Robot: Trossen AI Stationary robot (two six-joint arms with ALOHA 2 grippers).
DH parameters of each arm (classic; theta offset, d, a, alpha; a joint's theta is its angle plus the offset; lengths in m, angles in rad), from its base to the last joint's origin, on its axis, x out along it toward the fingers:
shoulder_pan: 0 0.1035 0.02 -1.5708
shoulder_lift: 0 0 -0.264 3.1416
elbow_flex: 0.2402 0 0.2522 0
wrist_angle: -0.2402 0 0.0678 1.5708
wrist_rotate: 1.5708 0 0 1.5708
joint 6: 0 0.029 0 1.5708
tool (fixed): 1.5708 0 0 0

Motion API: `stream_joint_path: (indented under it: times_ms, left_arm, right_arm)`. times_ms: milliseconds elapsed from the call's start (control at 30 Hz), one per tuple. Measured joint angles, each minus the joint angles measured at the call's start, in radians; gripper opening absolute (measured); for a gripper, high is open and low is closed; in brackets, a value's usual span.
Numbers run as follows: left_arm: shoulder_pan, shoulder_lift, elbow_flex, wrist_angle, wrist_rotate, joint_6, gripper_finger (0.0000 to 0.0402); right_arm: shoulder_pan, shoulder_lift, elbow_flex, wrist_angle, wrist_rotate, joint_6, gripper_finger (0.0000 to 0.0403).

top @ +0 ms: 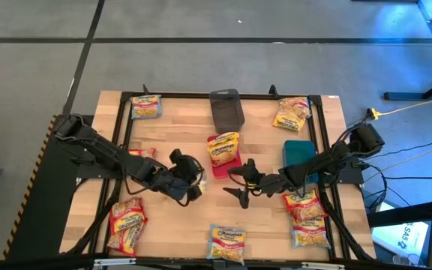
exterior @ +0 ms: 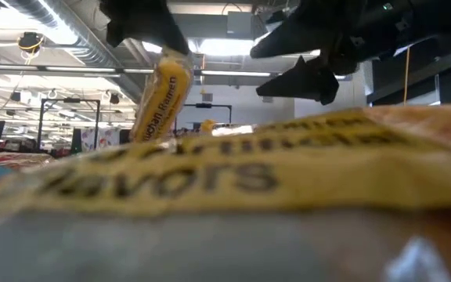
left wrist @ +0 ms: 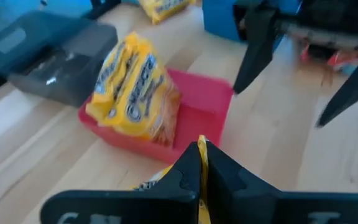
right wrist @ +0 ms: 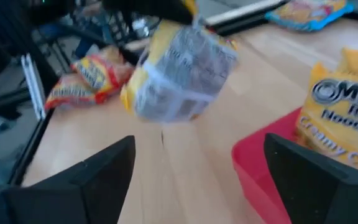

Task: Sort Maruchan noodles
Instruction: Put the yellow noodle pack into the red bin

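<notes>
Left gripper (top: pixel 190 182) clamps packet (right wrist: pixel 182 71) mid-frame, carrying step; next likely drop into red bin (top: pixel 222 166). Right gripper (top: pixel 240 184) spread wide, empty.

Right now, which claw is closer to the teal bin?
The right. The right claw, open, sits just left of the teal bin. The left claw, shut on a noodle packet, is farther away, beyond the red bin.
</notes>
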Motion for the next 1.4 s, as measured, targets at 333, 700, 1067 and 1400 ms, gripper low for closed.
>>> stream_joint_path:
  times_ms: [333,700,1067,1400]
  left_arm:
    - [-0.002,0.047,-0.002,0.081,-0.056,0.019,0.0002]
    - [0.003,0.046,-0.002,0.084,-0.091,0.026,0.0007]
    - [0.010,0.046,-0.002,0.102,-0.107,0.027,0.0008]
    - [0.008,0.045,-0.002,0.138,-0.106,0.060,0.0008]
  right_arm:
    - [-0.074,0.116,0.084,0.081,-0.039,0.022,0.0324]
    - [-0.087,0.212,0.257,-0.011,-0.023,-0.012,0.0324]
    - [-0.114,0.287,0.354,-0.123,0.056,-0.031,0.0324]
    - [-0.133,0.294,0.375,-0.138,0.026,-0.069,0.0294]
